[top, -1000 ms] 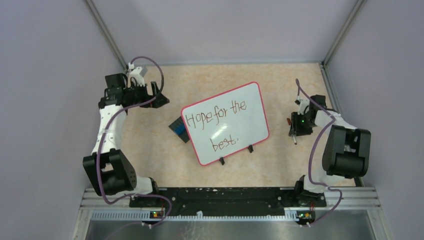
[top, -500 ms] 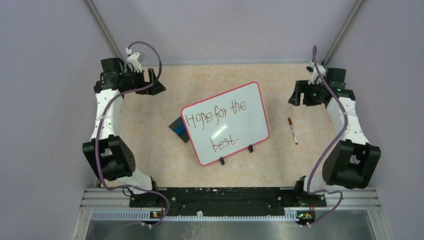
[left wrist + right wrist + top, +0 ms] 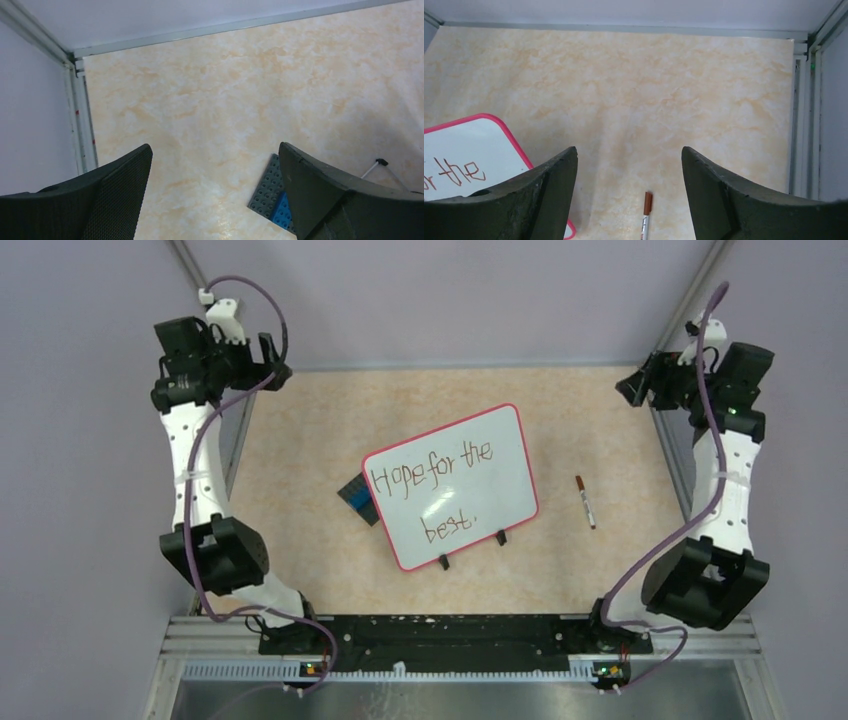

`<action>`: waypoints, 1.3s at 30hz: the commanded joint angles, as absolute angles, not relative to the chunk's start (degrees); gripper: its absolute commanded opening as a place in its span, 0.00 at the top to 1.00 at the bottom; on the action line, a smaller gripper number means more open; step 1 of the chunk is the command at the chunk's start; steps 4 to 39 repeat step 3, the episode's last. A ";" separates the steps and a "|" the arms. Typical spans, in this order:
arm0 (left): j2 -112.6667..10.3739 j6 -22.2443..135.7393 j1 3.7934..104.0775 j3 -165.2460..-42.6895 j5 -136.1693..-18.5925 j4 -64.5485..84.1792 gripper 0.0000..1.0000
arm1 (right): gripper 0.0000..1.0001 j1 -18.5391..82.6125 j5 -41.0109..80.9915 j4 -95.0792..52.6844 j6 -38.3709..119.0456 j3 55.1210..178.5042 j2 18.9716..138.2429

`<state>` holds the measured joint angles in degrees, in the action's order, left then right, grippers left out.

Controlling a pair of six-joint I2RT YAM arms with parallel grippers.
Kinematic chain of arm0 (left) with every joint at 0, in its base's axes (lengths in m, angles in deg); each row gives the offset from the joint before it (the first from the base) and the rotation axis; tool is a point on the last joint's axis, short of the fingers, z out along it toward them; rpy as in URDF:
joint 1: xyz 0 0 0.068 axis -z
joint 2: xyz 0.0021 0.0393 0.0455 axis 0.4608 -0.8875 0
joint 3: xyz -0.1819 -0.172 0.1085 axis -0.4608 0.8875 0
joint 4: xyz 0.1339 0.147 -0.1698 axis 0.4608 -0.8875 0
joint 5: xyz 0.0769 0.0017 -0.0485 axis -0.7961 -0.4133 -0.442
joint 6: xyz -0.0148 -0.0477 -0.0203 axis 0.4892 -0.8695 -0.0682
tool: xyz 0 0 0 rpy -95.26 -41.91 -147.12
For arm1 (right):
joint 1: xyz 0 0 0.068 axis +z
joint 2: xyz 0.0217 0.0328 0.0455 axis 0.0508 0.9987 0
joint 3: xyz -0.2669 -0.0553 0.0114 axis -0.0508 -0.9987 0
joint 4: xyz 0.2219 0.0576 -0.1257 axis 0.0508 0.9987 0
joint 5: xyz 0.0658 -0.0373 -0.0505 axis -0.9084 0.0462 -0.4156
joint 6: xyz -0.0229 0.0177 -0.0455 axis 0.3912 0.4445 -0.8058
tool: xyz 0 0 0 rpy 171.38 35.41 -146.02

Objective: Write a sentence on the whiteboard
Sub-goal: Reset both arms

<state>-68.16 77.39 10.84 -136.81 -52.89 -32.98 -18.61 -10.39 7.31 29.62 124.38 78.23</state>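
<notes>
Marbled beige counter [image 3: 300, 440] carries the whiteboard [image 3: 450, 485] at its middle, propped at a slant on two black feet [image 3: 443, 562], likely so that its face meets a pen comfortably. The sentence [image 3: 432, 475], "Hope for the best.", runs across it in two red-brown lines and ends in a full stop, so the writing looks finished. A marker [image 3: 585, 502] lies flat on the counter just right of the board, apart from it and gripped by nothing. The left hand [image 3: 215, 147] hangs high over the far left corner, released and empty. The right hand [image 3: 628, 150] is over the far right corner, likewise spread with nothing between its fingers. Both sit well apart from the board, probably to leave the words unobstructed. A blue-and-black studded building-brick plate [image 3: 357, 498] rests against the board's left edge.
</notes>
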 commanded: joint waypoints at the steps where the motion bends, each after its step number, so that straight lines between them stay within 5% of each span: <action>1: -66.27 75.46 9.77 -136.15 -57.90 -30.03 0.01 | 0.27 -19.71 -13.07 3.43 32.13 126.95 76.58; 39: -65.66 75.55 9.77 -135.28 -59.14 -29.58 0.01 | 0.27 -19.76 -13.34 2.78 32.53 126.23 76.34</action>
